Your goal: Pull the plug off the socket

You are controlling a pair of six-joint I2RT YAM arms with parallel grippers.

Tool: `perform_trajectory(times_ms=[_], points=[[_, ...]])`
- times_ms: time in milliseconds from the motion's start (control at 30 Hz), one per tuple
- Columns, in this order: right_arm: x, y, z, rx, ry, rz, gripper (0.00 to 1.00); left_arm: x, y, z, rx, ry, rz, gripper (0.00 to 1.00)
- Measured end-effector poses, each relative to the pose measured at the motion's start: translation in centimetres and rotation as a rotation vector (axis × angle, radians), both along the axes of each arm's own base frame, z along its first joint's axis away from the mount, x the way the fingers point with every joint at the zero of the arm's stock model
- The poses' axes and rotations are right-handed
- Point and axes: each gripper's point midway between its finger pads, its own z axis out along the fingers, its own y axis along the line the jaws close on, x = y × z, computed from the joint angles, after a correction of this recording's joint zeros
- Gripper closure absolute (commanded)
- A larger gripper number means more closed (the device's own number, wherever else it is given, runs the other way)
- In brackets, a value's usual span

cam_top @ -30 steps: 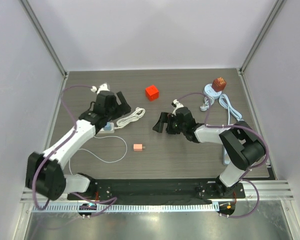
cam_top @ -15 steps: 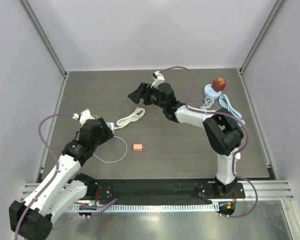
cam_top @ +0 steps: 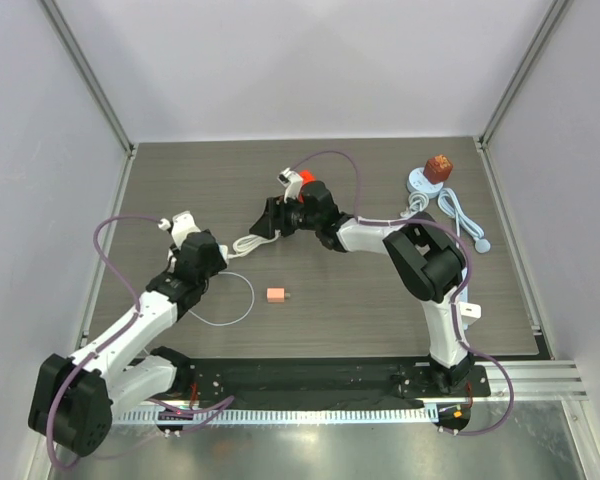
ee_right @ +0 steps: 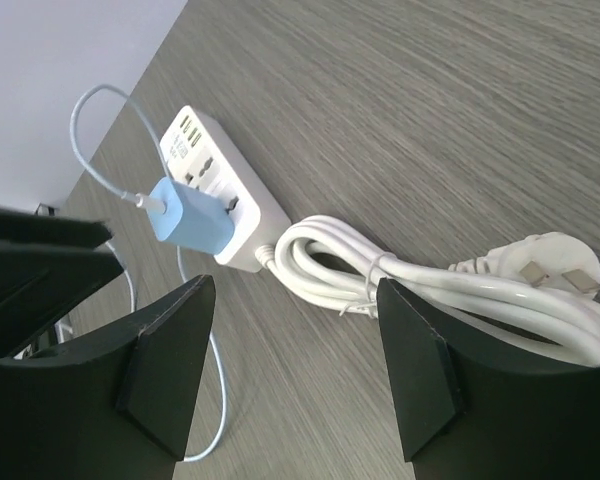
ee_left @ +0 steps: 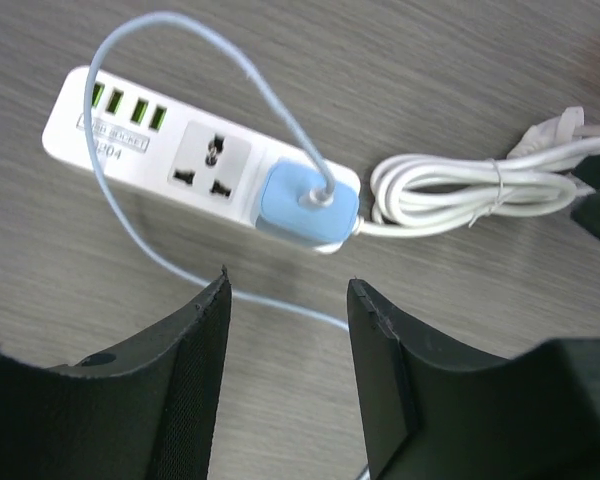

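A white power strip point(ee_left: 150, 140) lies on the dark table with a light-blue plug point(ee_left: 308, 200) seated in its end socket; a thin pale cable point(ee_left: 180, 30) loops off the plug. My left gripper point(ee_left: 288, 290) is open and empty, hovering just short of the plug. In the top view the left gripper point(cam_top: 216, 256) covers the strip. My right gripper point(ee_right: 295, 290) is open and empty above the strip's coiled white cord point(ee_right: 410, 275), with the plug point(ee_right: 188, 218) to its upper left. In the top view the right gripper point(cam_top: 265, 222) sits over the cord point(cam_top: 252, 241).
A pink block point(cam_top: 277, 295) lies mid-table. A red cube point(cam_top: 307, 177) is half hidden behind the right arm. A blue disc with a brown object point(cam_top: 436, 168) and a pale cable point(cam_top: 462, 218) sit at the back right. The thin cable point(cam_top: 242, 300) loops near the left arm.
My right gripper has risen and moved to the left, over the coiled cord. My left gripper has shifted slightly toward the strip. Both stay open.
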Motion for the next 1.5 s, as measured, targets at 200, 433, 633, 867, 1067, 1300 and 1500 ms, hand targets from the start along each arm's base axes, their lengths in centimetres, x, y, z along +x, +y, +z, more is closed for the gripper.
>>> perform_trajectory(times_ms=[200, 433, 633, 867, 1067, 1300, 1500], points=[[-0.8, 0.3, 0.1, 0.011, -0.003, 0.058, 0.35, 1.8, -0.1, -0.5, 0.059, -0.021, -0.012, 0.4], [-1.0, 1.1, 0.1, 0.018, -0.016, 0.107, 0.41, 2.8, -0.1, -2.4, 0.112, 0.027, -0.015, 0.38], [-0.8, 2.6, 0.1, 0.033, -0.024, 0.153, 0.43, 3.5, -0.2, -2.9, 0.137, 0.037, -0.027, 0.45], [-1.4, 4.7, -0.9, 0.027, -0.001, 0.207, 0.41, 4.1, -0.3, -2.6, 0.152, 0.028, -0.032, 0.51], [-2.2, 5.1, -1.1, 0.014, 0.027, 0.239, 0.4, 5.0, -0.6, -2.6, 0.156, 0.037, -0.031, 0.55], [-2.2, 5.4, -0.7, -0.001, 0.028, 0.261, 0.4, 5.3, -0.7, -2.6, 0.156, 0.043, -0.033, 0.93], [-1.9, 5.7, -2.4, -0.033, 0.061, 0.27, 0.42, 5.3, -1.0, -2.5, 0.155, 0.047, -0.062, 1.0]])
